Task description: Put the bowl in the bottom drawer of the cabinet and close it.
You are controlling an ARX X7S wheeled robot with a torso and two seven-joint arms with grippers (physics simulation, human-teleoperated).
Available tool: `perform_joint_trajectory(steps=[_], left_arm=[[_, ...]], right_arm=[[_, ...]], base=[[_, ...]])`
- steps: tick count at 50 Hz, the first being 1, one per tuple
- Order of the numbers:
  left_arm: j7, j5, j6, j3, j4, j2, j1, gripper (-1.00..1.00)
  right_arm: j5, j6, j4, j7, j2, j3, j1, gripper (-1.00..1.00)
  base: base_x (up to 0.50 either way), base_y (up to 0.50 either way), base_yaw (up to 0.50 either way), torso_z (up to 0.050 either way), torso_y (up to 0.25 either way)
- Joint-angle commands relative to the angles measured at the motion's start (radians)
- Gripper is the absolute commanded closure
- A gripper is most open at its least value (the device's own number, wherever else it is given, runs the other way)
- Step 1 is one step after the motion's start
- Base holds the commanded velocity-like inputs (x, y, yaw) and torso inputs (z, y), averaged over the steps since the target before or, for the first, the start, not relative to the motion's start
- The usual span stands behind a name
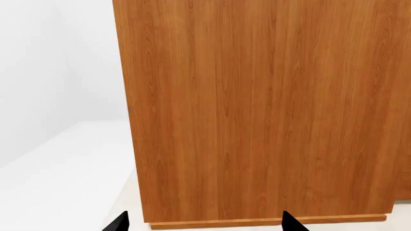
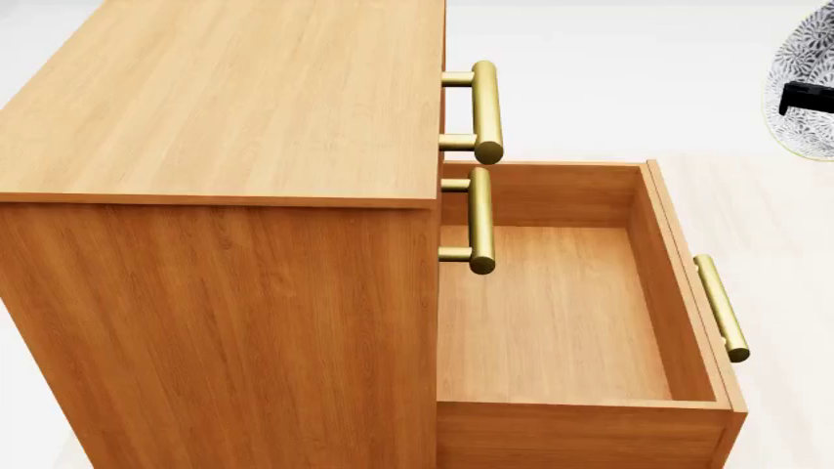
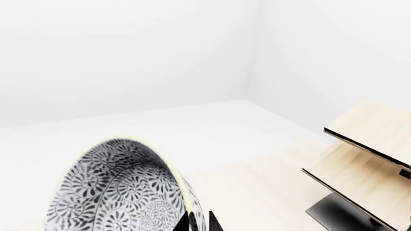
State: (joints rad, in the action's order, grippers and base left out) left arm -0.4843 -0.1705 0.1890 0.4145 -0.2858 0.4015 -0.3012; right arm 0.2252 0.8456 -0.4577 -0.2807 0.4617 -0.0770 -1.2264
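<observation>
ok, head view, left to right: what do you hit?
cabinet → top drawer handle → bottom drawer, pulled open → bottom drawer handle → bowl at the right edge, with the right gripper closed on its rim.

A bare simulated room, not a furnished home; blank white walls (image 3: 128,53) meet a pale floor (image 3: 257,159); a honey-brown wooden cabinet (image 2: 222,117) with brass handles (image 2: 485,109) stands alone; a pale slanted wooden rack (image 3: 366,154) stands apart.
</observation>
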Motion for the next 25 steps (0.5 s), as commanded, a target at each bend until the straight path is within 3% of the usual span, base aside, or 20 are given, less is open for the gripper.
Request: perform_joint_trajectory(steps=[1,11,25], left_arm=[[0.001,-0.001,0.008,0.003,0.005,0.003,0.001,-1.00],[-0.002,0.002,0.009,0.005,0.007,0.005,0.002,-1.00],[-0.004,0.001,0.012,0.008,0.010,0.006,0.003,-1.00]], right_arm=[[-0.024,-0.072,-0.143,0.044,-0.054,-0.061,-0.092,1.00],[-0.029,-0.125,-0.278,0.087,-0.096,-0.093,-0.162,1.00],[-0.078,-0.367,-0.705,0.164,-0.177,-0.153,-0.313,1.00]], base=[[0.00,0.00,0.00,0.000,0.010],[0.00,0.00,0.00,0.000,0.000],[0.00,0.00,0.00,0.000,0.001]])
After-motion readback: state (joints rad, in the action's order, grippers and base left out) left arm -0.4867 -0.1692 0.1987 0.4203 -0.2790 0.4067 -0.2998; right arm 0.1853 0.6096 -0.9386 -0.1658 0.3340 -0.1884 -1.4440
